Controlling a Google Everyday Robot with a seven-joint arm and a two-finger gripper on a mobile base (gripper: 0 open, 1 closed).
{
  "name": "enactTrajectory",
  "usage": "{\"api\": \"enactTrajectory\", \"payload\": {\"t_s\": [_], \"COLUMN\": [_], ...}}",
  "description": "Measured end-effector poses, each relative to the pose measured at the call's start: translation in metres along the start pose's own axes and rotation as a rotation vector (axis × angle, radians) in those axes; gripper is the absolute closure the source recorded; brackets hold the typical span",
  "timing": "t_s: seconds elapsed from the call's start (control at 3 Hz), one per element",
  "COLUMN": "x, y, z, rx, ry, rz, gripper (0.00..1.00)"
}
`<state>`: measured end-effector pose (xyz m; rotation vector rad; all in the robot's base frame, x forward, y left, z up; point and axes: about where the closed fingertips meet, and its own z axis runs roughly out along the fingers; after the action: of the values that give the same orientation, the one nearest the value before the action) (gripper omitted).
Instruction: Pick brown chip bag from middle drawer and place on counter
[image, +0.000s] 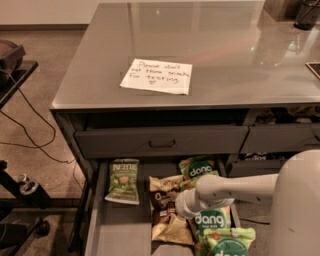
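Observation:
The brown chip bag (164, 207) lies in the open middle drawer (122, 232), dark brown with tan edges, near the drawer's middle. My gripper (181, 209) reaches down from the right on a white arm, and its end sits right over the bag's right side. The counter (210, 55) is the glossy grey cabinet top above, with a white handwritten note (157, 76) on it.
Green "dang" bags (210, 220) lie right of the brown bag, one further back (200, 167). A green bag with pale lettering (123, 180) lies at the drawer's left. The handled drawer (160, 142) above is closed. A black stand with cables (15, 165) is at left.

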<state>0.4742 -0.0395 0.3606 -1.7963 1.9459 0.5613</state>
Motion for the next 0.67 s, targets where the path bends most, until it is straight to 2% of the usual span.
{"api": "enactTrajectory", "payload": {"t_s": [0.67], "x": [-0.0053], "y": [0.0001], "z": [-0.0075], "rx": [0.0], "ry": [-0.001], "rz": [0.0], "gripper": [0.89]}}
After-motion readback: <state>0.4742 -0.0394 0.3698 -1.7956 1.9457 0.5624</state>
